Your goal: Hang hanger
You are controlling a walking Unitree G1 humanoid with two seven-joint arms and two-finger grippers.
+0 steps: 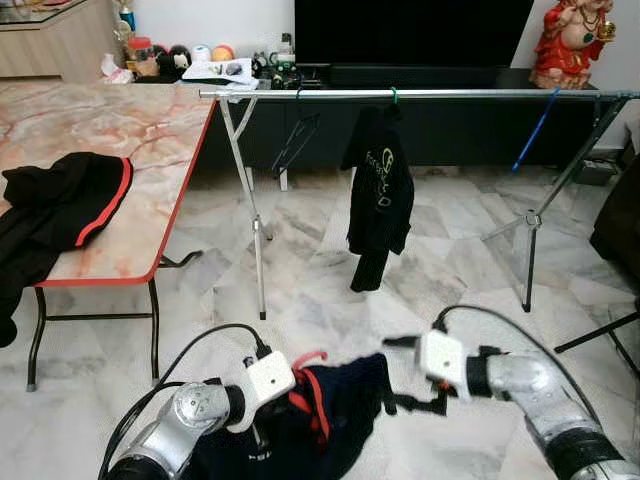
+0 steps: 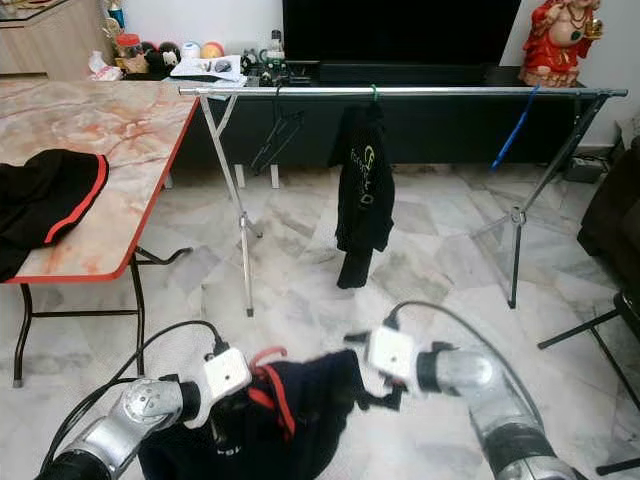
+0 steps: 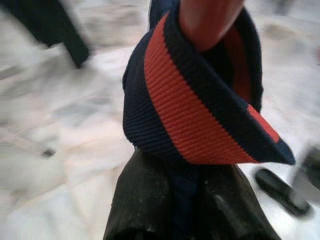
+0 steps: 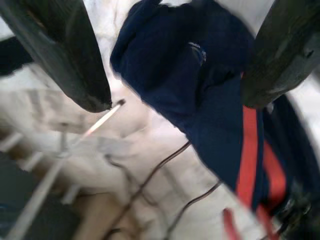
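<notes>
Item in hand: dark garment (image 1: 335, 405) on red hanger (image 1: 305, 358), near and low, my left gripper (image 3: 175, 200) clamped on its red-striped collar, my right gripper (image 1: 415, 372) spread beside it, seemingly not touching; keep hook level, carry to far rail (image 1: 450, 94)

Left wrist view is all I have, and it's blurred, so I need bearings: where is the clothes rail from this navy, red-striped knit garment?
Observer: The long silver clothes rail stands ahead of the robot, well beyond the navy garment.
Operator: Any free room on it?
Observer: A black jacket hangs near its middle, with bare stretches on both sides of it.
Operator: Is the right gripper helping?
Observer: The right gripper is open beside the garment, which the left gripper clamps.
</notes>
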